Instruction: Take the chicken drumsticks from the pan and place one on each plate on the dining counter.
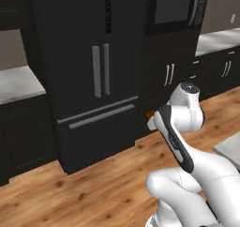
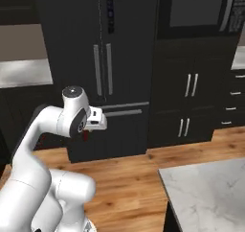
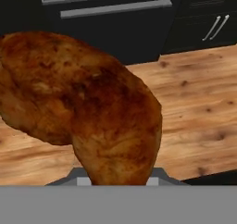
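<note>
- I have the dark drumstick [image 3: 88, 107] clenched in the end effector [image 2: 86, 133]; in the hand view it bulks large at centre, over wood floor [image 3: 199, 93].
- Step in hand, I judge: carrying it to a plate, with the fridge [image 1: 89, 71] ahead.
- The marble worktop [image 2: 210, 192] sits at the right base view's lower right.
- Next, I'd turn toward that slab, find a plate, then lower and release.

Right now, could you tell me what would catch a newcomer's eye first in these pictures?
The reddish-brown drumstick looms close in the hand view, held in the gripper above the wooden floor. Behind it stands the black fridge, and a marble counter corner sits at lower right.
</note>
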### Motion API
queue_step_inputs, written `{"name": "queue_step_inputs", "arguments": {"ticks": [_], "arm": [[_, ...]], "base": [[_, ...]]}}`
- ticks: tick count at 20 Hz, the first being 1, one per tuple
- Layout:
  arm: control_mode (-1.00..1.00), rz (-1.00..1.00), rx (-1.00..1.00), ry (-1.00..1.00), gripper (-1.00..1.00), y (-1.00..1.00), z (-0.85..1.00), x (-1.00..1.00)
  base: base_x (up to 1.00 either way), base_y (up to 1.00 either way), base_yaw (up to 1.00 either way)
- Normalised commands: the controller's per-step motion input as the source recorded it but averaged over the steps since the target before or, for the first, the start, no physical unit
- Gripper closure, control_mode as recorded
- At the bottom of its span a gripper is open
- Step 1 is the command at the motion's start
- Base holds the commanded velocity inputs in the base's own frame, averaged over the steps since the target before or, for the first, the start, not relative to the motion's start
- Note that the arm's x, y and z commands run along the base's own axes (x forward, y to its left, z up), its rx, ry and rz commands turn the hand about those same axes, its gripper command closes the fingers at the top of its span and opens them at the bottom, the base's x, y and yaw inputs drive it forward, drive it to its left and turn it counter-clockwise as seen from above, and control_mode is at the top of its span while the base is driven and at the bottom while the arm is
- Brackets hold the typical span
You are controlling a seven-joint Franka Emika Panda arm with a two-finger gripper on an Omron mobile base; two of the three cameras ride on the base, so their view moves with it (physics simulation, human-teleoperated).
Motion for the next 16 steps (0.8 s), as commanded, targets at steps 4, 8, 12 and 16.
{"name": "queue_step_inputs", "arguments": {"ticks": [4, 8, 12, 16], "arm": [[1.00, 0.00, 0.00, 0.00, 1.00, 0.00, 0.00, 0.00], [1.00, 0.00, 0.00, 0.00, 1.00, 0.00, 0.00, 0.00], [1.00, 0.00, 0.00, 0.00, 1.00, 0.00, 0.00, 0.00], [1.00, 0.00, 0.00, 0.00, 1.00, 0.00, 0.00, 0.00]], "base": [[0.97, 0.51, -0.39], [0.80, 0.50, -0.61], [0.72, 0.48, -0.68], [0.78, 0.51, -0.62]]}}
